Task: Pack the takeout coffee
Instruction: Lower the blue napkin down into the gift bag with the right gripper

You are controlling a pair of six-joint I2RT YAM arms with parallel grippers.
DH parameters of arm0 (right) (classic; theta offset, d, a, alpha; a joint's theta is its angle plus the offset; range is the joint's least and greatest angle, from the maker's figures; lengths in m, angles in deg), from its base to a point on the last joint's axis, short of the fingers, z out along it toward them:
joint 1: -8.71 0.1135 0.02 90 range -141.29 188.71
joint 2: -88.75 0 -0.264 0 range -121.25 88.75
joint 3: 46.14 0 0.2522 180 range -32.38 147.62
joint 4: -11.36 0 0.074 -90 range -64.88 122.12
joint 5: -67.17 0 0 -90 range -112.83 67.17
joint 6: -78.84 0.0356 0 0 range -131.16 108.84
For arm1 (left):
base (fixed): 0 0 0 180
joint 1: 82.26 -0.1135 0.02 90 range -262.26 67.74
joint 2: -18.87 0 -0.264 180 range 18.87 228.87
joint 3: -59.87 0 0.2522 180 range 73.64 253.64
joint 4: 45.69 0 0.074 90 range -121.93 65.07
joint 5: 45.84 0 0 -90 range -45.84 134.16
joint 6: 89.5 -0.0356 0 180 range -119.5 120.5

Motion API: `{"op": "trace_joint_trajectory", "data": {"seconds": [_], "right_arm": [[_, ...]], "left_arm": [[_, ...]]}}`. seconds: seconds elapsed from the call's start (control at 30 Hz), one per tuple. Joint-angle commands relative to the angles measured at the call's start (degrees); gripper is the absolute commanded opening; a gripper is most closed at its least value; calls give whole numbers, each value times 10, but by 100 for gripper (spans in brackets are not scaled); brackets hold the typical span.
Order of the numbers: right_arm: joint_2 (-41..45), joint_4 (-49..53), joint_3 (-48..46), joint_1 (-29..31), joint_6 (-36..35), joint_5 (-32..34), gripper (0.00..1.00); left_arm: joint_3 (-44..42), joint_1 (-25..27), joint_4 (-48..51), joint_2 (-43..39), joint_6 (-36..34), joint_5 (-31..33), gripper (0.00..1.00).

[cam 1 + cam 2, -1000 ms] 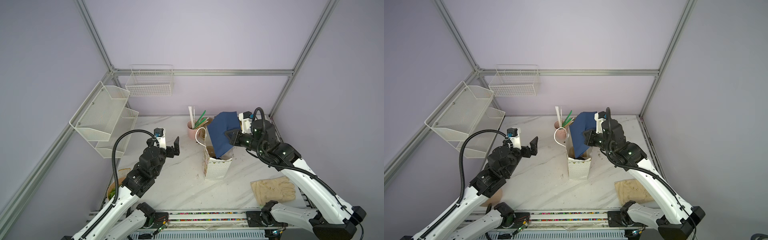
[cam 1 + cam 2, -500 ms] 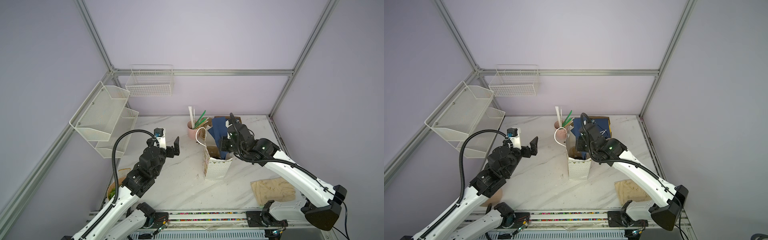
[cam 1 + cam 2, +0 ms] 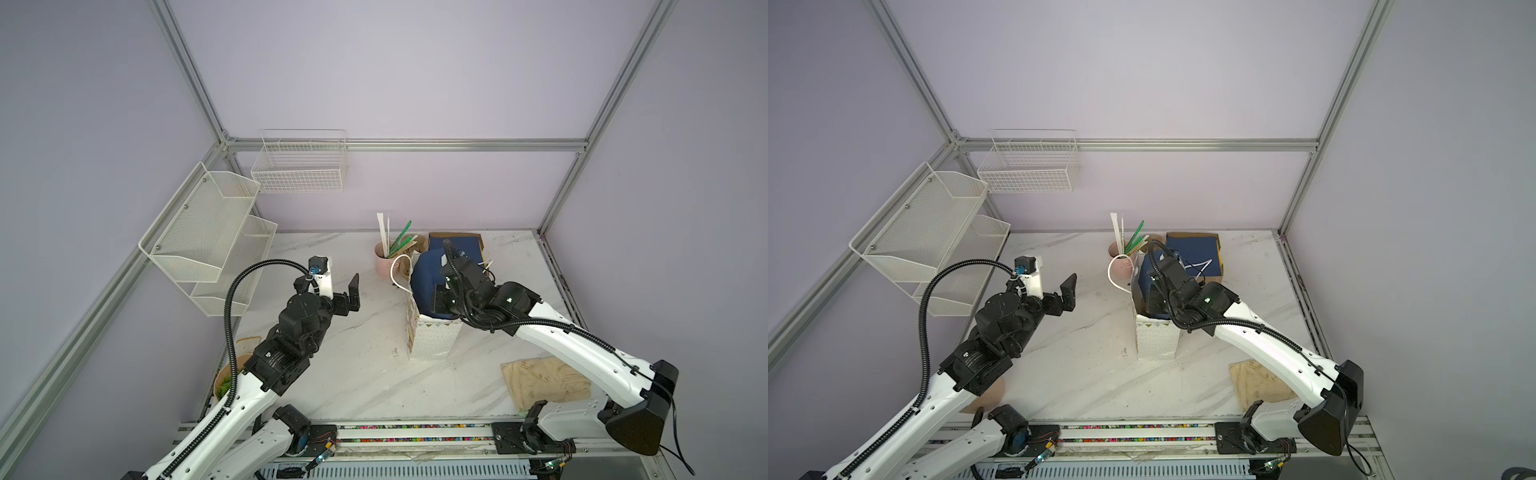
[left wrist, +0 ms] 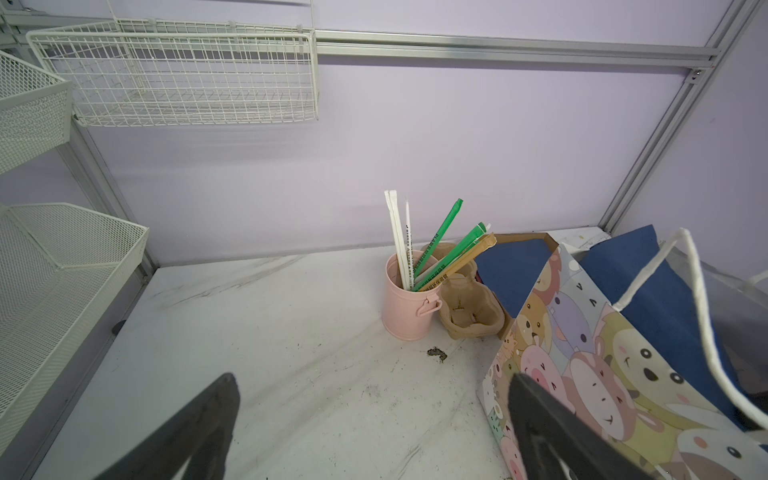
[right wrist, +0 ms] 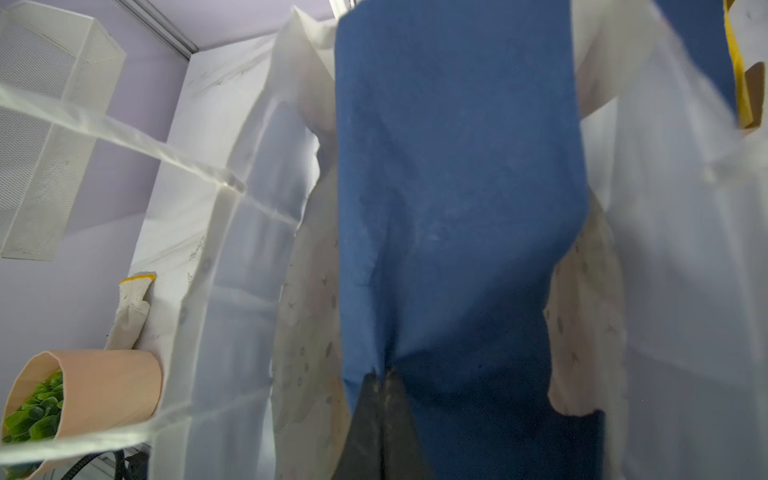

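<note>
Heading of takeout coffee cannot be told. Right gripper [image 5: 380, 374] is clamped on blue sheet [image 5: 457, 187], stood upright in paper bag [image 3: 432, 345]. Left gripper [image 4: 372, 380] is spread wide, nothing held.

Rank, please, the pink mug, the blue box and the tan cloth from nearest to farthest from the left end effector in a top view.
From the left end effector:
1. Pink mug, just right of it.
2. Blue box, at the back wall.
3. Tan cloth, front right corner.

The blue cloth [image 3: 1143, 276] sticks out of the white bag [image 3: 1156, 345], left fingers [image 3: 1068, 284] spread.
</note>
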Motion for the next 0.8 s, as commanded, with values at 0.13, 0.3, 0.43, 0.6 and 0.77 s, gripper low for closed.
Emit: {"op": "trace_joint_trajectory", "data": {"seconds": [0.13, 0.3, 0.43, 0.6, 0.77], "right_arm": [[-28, 4, 21, 3, 4, 0, 0], [-33, 11, 36, 3, 1, 2, 2], [-28, 24, 52, 3, 0, 8, 21], [-19, 34, 77, 3, -3, 11, 34], [-23, 49, 107, 3, -4, 22, 38]], "left_arm": [[-14, 3, -12, -8, -2, 4, 100], [-15, 3, -11, -7, -2, 3, 100], [-14, 4, -12, -8, -2, 3, 100], [-15, 4, -11, -7, -2, 2, 100], [-15, 4, -12, -7, -2, 4, 100]]}}
